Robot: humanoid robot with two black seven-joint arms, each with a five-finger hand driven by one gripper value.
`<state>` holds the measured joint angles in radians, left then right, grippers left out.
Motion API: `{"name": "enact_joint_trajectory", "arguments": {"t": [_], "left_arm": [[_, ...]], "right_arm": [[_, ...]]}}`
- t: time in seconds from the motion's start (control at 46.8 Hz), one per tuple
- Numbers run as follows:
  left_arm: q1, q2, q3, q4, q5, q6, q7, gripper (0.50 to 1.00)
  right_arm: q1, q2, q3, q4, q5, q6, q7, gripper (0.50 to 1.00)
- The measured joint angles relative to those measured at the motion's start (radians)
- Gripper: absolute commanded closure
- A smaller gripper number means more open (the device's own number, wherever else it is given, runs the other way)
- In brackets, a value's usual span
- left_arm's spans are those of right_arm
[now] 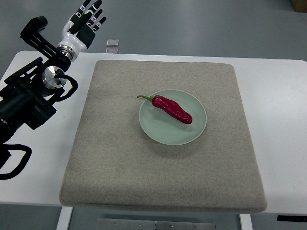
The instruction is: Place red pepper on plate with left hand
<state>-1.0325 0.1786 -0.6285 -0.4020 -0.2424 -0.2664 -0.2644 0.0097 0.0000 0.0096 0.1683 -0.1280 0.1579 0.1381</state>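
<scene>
Red pepper (172, 109) lies on the plate (196, 129), a pale green round dish, stretched diagonally across it. Its green stem points to the plate's upper-left rim and just overhangs it, while its blunt red tip sits well right of the plate's centre, nearer the right rim. The plate rests on a grey felt mat (115, 158), a little above and right of the mat's middle, and the mat covers most of a white table (283, 143).

The left hand (85, 21) is well apart from the plate, up beyond the mat's upper-left corner and past the table's far edge. Its fingers (98, 6) are extended and lightly spread, pointing away from the plate, and they hold nothing. The black forearm and its cables run from the hand down to the picture's left edge, over the bare table left of the mat.

A small pale object (112, 44) sits just beyond the table's far edge, right of the hand; it is too small to identify, possibly a clear bracket.
</scene>
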Motion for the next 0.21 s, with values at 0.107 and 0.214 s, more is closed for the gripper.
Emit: {"name": "enact_joint_trajectory", "arguments": {"t": [0.107,0.214], "left_arm": [[0.0,0.0,-0.002,0.0,-0.001,0.001,0.0,0.536],[0.0,0.0,-0.002,0.0,-0.004,0.003,0.0,0.536]], "right_arm": [[-0.004,0.0,-0.002,0.0,-0.001,-0.001,0.0,0.572],[-0.006,0.0,-0.003,-0.001,-0.002,-0.001,0.0,0.572]]}}
